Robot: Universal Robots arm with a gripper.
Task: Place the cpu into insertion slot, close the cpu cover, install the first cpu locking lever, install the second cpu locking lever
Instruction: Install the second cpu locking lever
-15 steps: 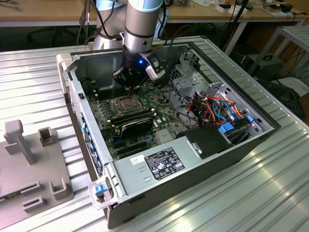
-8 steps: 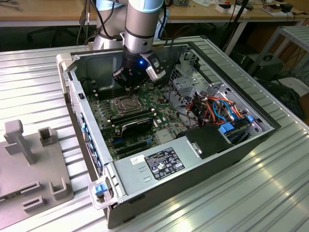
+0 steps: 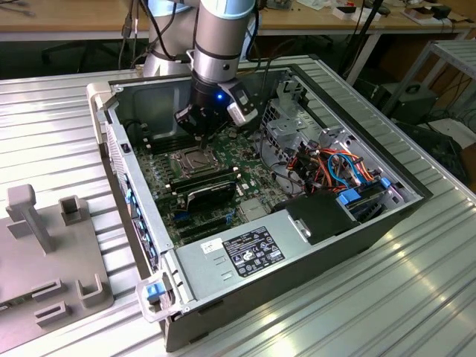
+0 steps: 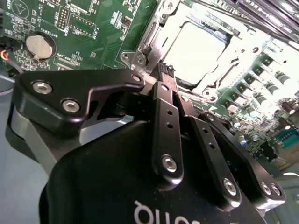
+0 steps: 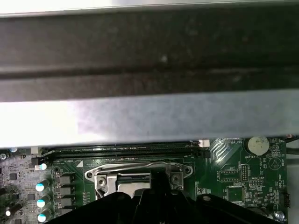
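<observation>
The gripper [image 4: 167, 73] hangs low inside the open computer case [image 3: 372, 223], and its two black fingers [image 4: 166, 107] are drawn together to a narrow tip with no gap showing between them. That tip sits right at the edge of the silvery socket frame, on or just beside the metal there; whether it actually pinches a thin lever cannot be made out. Nothing chip-sized is carried between the fingers.

The cpu [image 4: 194, 49] is down in the insertion slot [image 3: 188, 159], lying flat with its pale metal top facing up, its square edges lined up with the socket rim. Being square, it has no real long axis. In the second wrist view the cpu cover [image 4: 152, 32] frames it, lying down around the chip, its cut-out centre leaving the bright top bare.

In the exterior view the arm [image 3: 219, 37] comes down from above the far side of the case, the gripper [image 3: 202, 134] poised just over the far edge of the slot on the green motherboard [image 3: 163, 186]. Long black memory slots [image 5: 121, 149] run just beside the socket in the first wrist view, and a round coin battery [image 5: 257, 145] sits farther along the board. A grey fixture [image 3: 44, 253] rests on the ribbed table [image 3: 372, 312] at the exterior view's left.
</observation>
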